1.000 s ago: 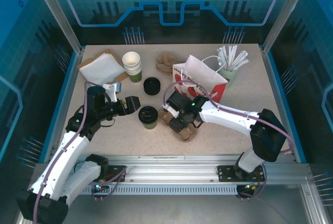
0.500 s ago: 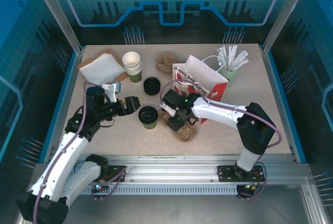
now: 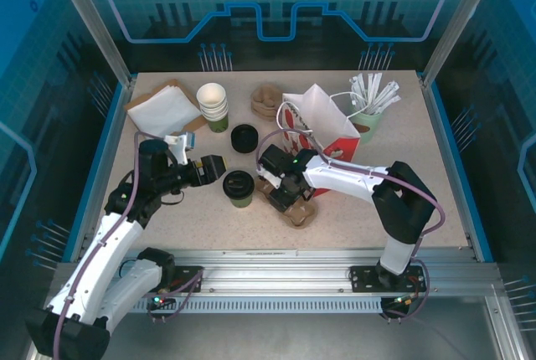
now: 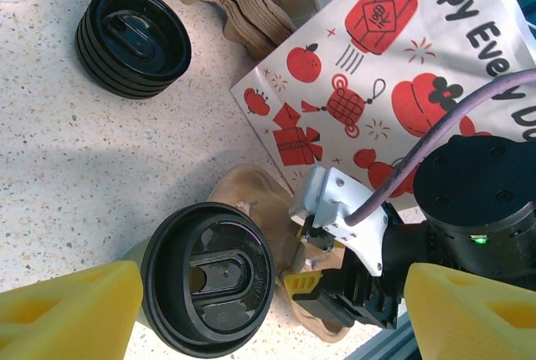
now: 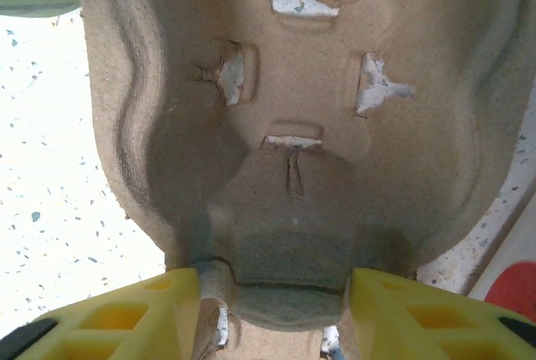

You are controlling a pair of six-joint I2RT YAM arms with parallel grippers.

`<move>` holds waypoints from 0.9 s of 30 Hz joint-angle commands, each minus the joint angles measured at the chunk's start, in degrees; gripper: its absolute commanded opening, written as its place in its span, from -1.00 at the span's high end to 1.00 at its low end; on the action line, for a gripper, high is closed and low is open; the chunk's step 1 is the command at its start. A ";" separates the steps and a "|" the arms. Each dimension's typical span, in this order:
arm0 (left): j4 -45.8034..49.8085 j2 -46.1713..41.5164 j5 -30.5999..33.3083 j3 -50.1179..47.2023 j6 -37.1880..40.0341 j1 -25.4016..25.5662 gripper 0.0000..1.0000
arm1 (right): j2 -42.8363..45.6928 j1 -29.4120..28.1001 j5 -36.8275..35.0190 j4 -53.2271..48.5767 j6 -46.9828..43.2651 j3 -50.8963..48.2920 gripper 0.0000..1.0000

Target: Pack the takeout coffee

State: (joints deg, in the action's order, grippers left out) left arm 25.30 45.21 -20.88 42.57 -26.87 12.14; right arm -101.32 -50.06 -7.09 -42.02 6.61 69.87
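Currently the right gripper [image 3: 282, 196] is closed narrow on the central ridge of the carrier [image 5: 293, 126], probably to steady it beside the coffee [image 3: 239, 186] for loading. In the top view the coffee stands upright at centre frame, just left of the carrier and not yet seated in it. The left gripper [image 3: 214, 167] waits at the cup's left, jaws wide and holding nothing. The bag [image 3: 322, 126] stands upper right of the carrier. The left wrist view shows the lid [image 4: 209, 280] fully seated. The right wrist view shows the ridge clamp, which the arm obscures from above.
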 commanded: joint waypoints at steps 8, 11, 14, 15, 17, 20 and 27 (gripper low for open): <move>-0.16 -0.83 -1.33 -1.24 0.81 -0.36 -0.67 | -1.97 1.29 -0.51 -0.79 0.86 0.98 0.02; -0.19 -0.75 -1.35 -1.18 0.84 -0.36 -0.67 | -2.22 1.29 -0.38 -0.43 0.84 0.80 -0.01; -0.24 -0.83 -1.42 -1.18 0.85 -0.37 -0.67 | -2.38 1.37 -0.23 -0.09 0.86 0.71 0.00; -0.20 -0.82 -1.44 -1.21 0.81 -0.37 -0.67 | -2.47 1.37 -0.11 -0.08 0.86 0.71 0.00; -0.13 -0.80 -1.42 -1.22 0.86 -0.36 -0.67 | -2.18 1.43 0.06 0.01 0.88 0.64 0.04; -0.07 -1.00 -1.44 -1.30 0.93 -0.36 -0.67 | -1.46 1.38 0.23 0.16 1.10 0.45 0.15; -0.25 -1.12 -1.54 -1.30 0.76 -0.36 -0.67 | 1.31 1.42 0.69 0.11 2.04 -0.44 0.33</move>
State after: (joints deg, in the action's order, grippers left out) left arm 25.23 44.91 -20.88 41.85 -26.85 12.14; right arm -102.04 -49.32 -7.05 -41.50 7.55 69.82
